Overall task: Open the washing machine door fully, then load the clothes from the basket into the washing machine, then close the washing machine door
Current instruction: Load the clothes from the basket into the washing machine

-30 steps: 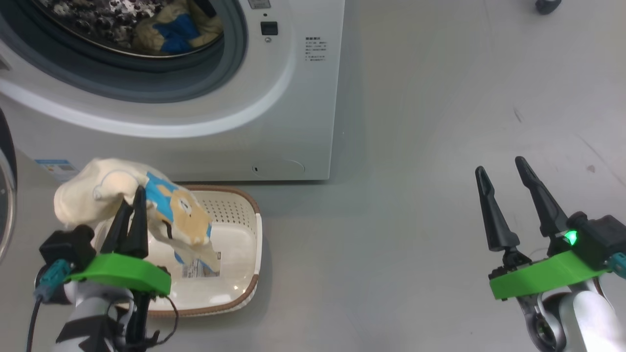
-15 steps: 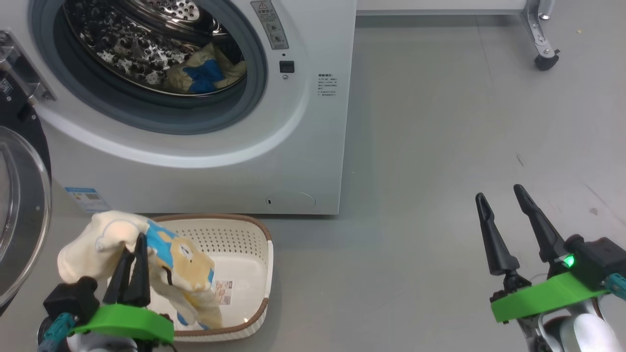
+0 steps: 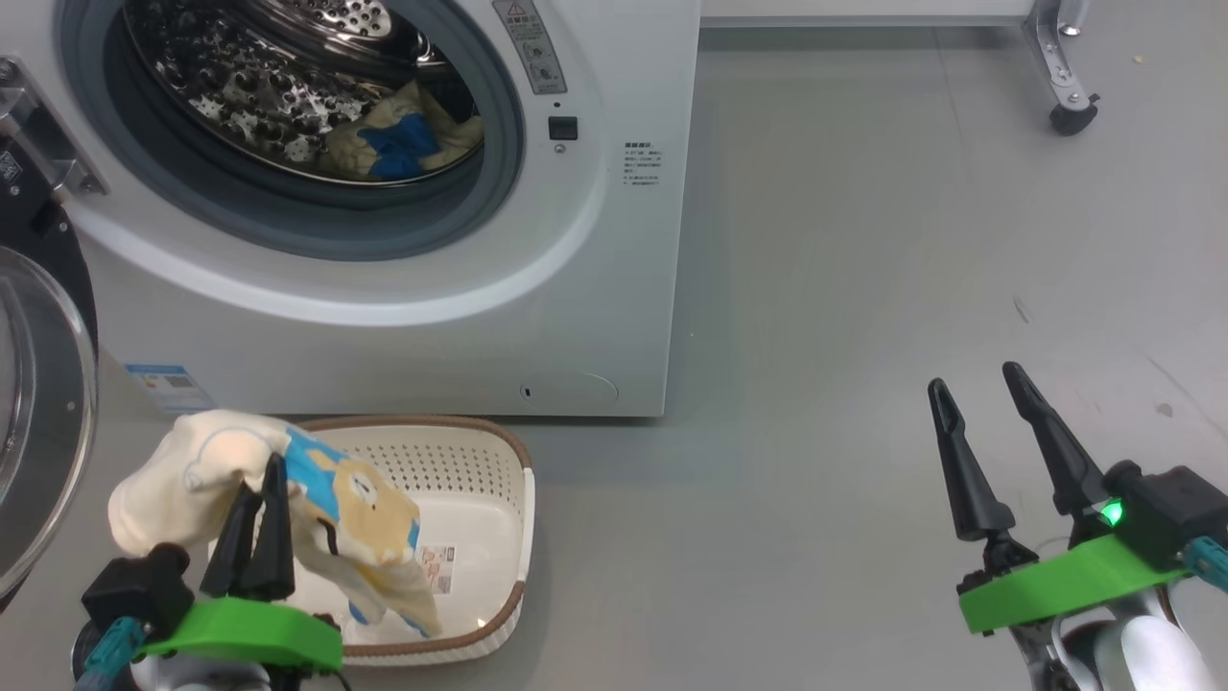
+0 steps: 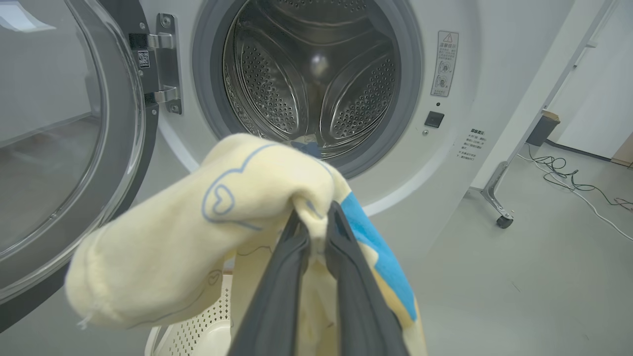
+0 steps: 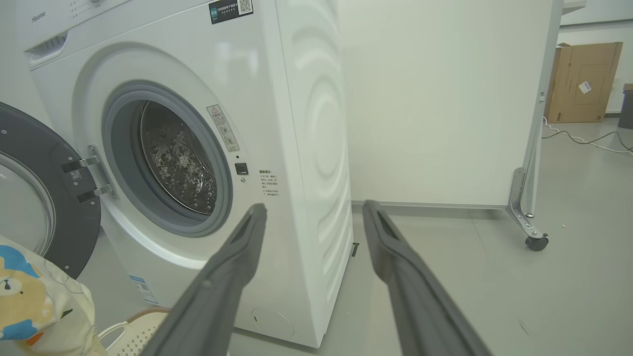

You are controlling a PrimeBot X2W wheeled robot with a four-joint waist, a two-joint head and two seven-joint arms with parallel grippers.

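A soft cream-yellow garment with a blue patch (image 3: 206, 461) hangs over the cream-white perforated plastic basket (image 3: 519, 461), below the open steel drum (image 3: 240, 86) of the white washing machine (image 3: 595, 288) (another piece (image 3: 403, 144) lies inside). Its trailing tail could snag the grey rubber ring (image 3: 499, 154) and slip. The left gripper (image 3: 261, 475) pinches it, fingers (image 3: 275, 528) nearly closed; the right gripper (image 3: 975, 377) gapes, empty.

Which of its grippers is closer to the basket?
Left. The left gripper is above the basket, holding a garment; the right gripper is well off to its right.
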